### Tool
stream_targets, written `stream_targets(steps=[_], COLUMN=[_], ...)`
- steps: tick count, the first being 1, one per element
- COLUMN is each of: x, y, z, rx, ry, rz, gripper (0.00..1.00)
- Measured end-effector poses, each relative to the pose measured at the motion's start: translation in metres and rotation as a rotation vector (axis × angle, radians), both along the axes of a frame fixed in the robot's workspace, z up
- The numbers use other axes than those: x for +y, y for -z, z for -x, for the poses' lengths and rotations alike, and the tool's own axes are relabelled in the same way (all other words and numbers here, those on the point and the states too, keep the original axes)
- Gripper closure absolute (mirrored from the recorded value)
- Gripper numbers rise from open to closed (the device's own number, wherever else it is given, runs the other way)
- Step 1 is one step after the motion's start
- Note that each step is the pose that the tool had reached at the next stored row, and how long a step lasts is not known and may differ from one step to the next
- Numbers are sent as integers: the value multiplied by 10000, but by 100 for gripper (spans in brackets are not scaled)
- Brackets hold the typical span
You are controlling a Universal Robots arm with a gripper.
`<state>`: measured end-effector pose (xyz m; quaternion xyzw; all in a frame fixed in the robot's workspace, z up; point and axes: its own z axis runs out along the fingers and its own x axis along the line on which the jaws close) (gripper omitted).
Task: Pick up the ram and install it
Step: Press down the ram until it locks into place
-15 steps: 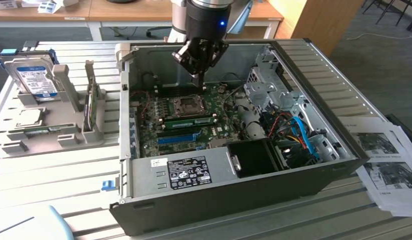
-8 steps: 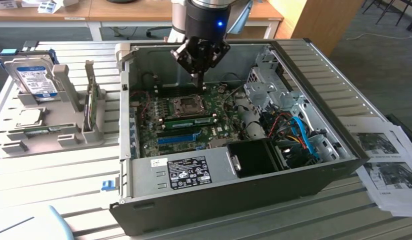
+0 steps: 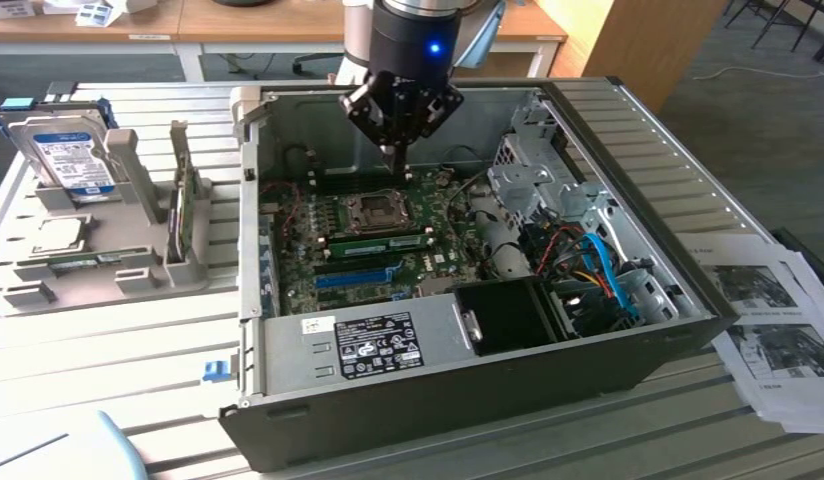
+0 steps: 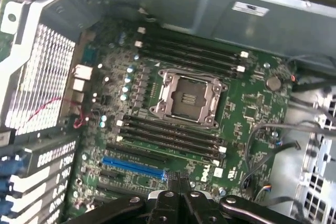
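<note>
Dark fingers [image 4: 173, 184] of the hand [image 3: 393, 152] are pressed together, pinching nothing green. The hand hangs over the motherboard [image 3: 426, 262] just behind the empty CPU socket [image 4: 188, 98], inside the open computer case [image 3: 492, 390]. Black memory slots [image 4: 168, 136] flank the socket. What looks like the ram [image 3: 188, 215] stands on edge in a grey tray [image 3: 65, 295] on the table, well apart. A good pick probably means spreading the fingers, gripping its flat faces and lifting straight up.

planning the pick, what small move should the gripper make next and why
Probably lift clear of the case and head toward the exterior view's left: the gripper hangs over the motherboard, while the ram seems to stand in the grey holder outside the case.
</note>
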<state>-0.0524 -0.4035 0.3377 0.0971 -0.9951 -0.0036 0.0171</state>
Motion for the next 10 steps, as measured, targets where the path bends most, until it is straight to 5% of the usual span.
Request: stream_targets(steps=[10], x=[0], y=[0], z=[0], rx=[-1], ry=[1351], rz=[-1], gripper=[91])
